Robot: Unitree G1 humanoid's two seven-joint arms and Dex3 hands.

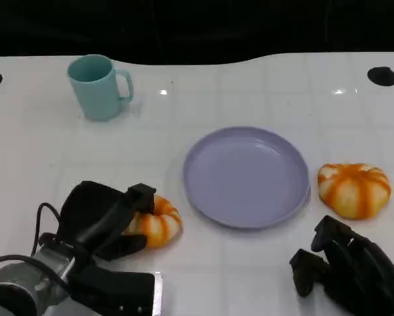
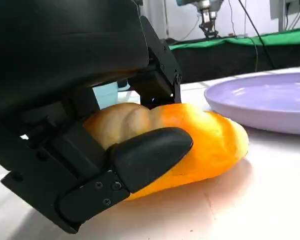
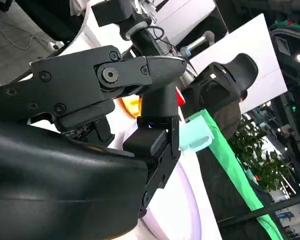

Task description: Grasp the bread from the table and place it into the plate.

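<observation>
Black fingers of my left hand (image 1: 108, 220) had closed around 1 bread (image 1: 156, 220), which sat on the table (image 1: 249, 92) just left of the plate (image 1: 246, 176). I judged the grasp made; lifting across came next. My right hand (image 1: 351, 266) held nothing, fingers loosely curled. My left wrist view showed the bread's underside touching the tabletop.
</observation>
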